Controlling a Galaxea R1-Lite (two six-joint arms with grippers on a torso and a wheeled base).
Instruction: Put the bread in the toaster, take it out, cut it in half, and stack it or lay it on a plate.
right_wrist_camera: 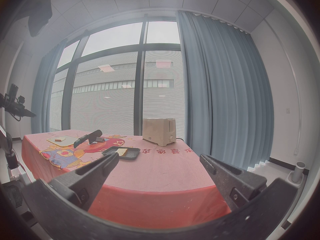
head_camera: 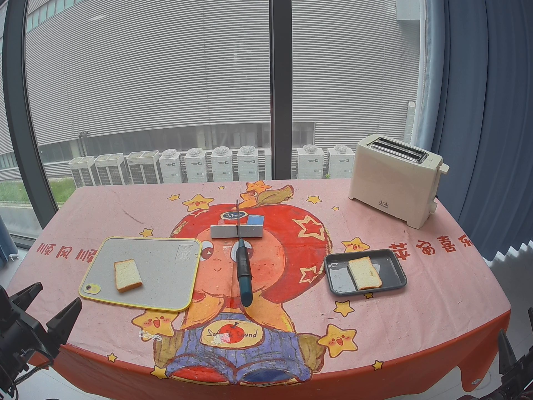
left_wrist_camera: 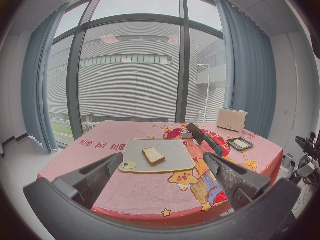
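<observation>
Plainly, a pale, brown-crusted bread slice point(head_camera: 127, 275) lies flat on the cutting board point(head_camera: 161, 262); left gripper point(left_wrist_camera: 162, 158) and right gripper point(right_wrist_camera: 158, 159) gape apart, empty.

Left gripper point(head_camera: 54, 298) cut off at lower left frame edge, right gripper point(head_camera: 516, 329) mostly lost past lower right corner, toaster point(head_camera: 395, 179) slot interiors hidden, knife point(head_camera: 243, 268) blade edge-on at centre frame, barely discernible.
</observation>
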